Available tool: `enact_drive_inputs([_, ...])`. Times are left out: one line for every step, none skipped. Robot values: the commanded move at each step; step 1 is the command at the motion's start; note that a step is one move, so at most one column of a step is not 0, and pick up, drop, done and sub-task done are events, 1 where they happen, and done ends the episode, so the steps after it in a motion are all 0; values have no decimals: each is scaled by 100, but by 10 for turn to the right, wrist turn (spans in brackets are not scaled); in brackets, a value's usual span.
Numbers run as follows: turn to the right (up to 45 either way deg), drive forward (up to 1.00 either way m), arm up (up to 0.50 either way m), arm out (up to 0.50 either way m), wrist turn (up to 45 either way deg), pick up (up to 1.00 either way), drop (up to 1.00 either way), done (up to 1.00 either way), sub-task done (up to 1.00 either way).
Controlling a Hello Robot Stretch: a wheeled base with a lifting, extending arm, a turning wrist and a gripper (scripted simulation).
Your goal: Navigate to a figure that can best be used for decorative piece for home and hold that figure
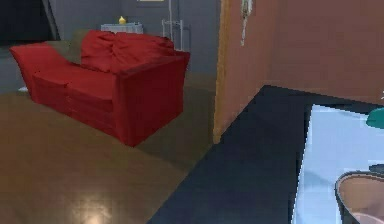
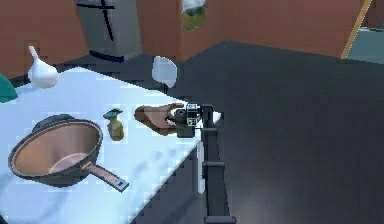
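Frankly, we could not tell whether the gripper (image 2: 175, 117), at a brown thing (image 2: 150, 116) on the pale table (image 2: 75, 98) near a small olive figure (image 2: 116, 125), held anything.

The forward view looks ahead and slightly down; we see a red fabric sofa (image 1: 105, 80) at middle distance across a brown floor (image 1: 70, 170). The arm side view looks down from close by onto a pale blue rectangular tabletop (image 2: 90, 95). We find this tabletop and its round brown pan (image 2: 55, 150) also at the forward view's lower right corner.
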Motion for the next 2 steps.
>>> enact_drive_inputs([0,0,0,0,0,100,0,0,0])
enact_drive_inputs([0,0,10,0,0,0,0,0,0])
